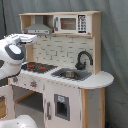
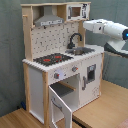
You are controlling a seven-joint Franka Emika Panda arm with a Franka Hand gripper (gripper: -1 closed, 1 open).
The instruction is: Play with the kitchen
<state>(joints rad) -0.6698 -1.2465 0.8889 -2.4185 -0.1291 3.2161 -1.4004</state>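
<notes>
Arm, first exterior view: the white Panda arm (image 1: 12, 52) is seen at the first exterior view's left, its forward end raised beside the hood.
Gripper: the gripper (image 2: 86, 25) is located at the tip of the arm in the second exterior view, level with the microwave shelf; whether it is released or clenched cannot be told.
Kitchen: the kitchen (image 1: 65, 95) is placed centrally in both exterior views, upright on a wooden floor (image 2: 100, 107).
Hood: the grey hood (image 1: 38, 29) is mounted at upper left of the unit.
Hob: the black-red hob (image 1: 36, 66) is set into the counter, left of the sink (image 1: 71, 74).
Faucet: the black faucet (image 1: 83, 59) is arched over the sink.
Microwave: the microwave (image 1: 71, 23) is fitted at upper right.
Lower door: one door (image 2: 61, 106) is shown swung open in the second exterior view.
</notes>
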